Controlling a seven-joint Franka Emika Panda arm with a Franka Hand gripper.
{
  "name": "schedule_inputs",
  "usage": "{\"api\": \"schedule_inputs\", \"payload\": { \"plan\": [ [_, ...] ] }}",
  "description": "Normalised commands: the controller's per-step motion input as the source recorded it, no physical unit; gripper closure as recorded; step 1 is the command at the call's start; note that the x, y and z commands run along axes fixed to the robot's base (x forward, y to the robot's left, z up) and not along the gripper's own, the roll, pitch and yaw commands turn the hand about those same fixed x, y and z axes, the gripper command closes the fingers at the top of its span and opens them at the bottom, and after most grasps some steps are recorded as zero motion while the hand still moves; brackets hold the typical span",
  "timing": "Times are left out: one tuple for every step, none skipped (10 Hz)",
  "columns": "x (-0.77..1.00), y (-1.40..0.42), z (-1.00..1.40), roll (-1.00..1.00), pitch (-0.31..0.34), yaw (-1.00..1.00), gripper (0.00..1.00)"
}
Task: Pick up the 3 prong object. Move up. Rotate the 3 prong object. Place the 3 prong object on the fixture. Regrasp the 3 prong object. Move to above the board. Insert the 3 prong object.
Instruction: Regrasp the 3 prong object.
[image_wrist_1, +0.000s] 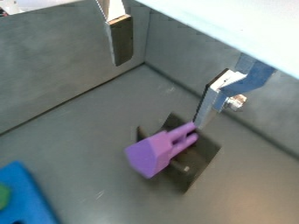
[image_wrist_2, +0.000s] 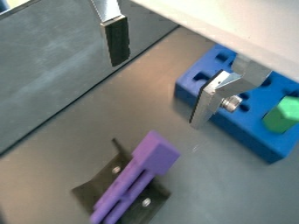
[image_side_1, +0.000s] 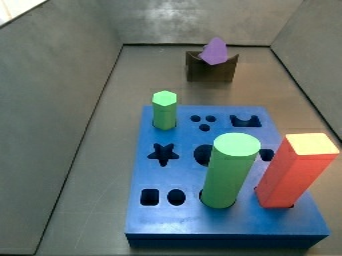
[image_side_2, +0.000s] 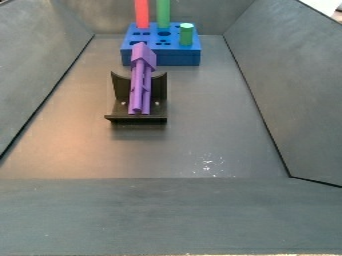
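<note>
While 3 prong object (image_side_2: 142, 80) lies along fixture (image_side_2: 136, 112), end toward board (image_side_2: 160, 49), tool (image_wrist_2: 163, 66) hovers above, wide, empty.

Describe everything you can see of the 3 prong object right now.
The 3 prong object is a purple flat-sided block with three long round prongs, plastic-looking. It lies tilted across the fixture, resting in its notch, one end raised toward the board. The end effector is open above it; neither finger touches it.
</note>
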Motion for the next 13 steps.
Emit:
{"api": "schedule_inputs", "payload": {
  "plan": [
    [0.08, -0.03, -0.01, 1.00, 0.113, 0.06, 0.00],
    [0.10, -0.04, -0.01, 1.00, 0.129, 0.06, 0.00],
    [0.11, -0.04, -0.02, 1.00, 0.144, 0.07, 0.00],
    [0.13, -0.04, -0.02, 1.00, 0.158, 0.08, 0.00],
    [0.16, -0.05, -0.02, 1.00, 0.177, 0.09, 0.00],
    [0.19, -0.05, -0.02, 1.00, 0.192, 0.10, 0.00],
    [0.23, -0.05, -0.02, 1.00, 0.210, 0.12, 0.00],
    [0.27, -0.06, -0.02, 1.00, 0.225, 0.14, 0.00],
    [0.32, -0.06, -0.02, 1.00, 0.239, 0.16, 0.00],
    [0.36, -0.06, -0.02, 1.00, 0.251, 0.19, 0.00],
    [0.43, -0.06, -0.02, 1.00, 0.267, 0.24, 0.00],
    [0.49, -0.06, -0.02, 1.00, 0.276, 0.28, 0.00],
    [0.55, -0.07, -0.03, 0.95, 0.265, 0.33, 0.00]
  ]
}}
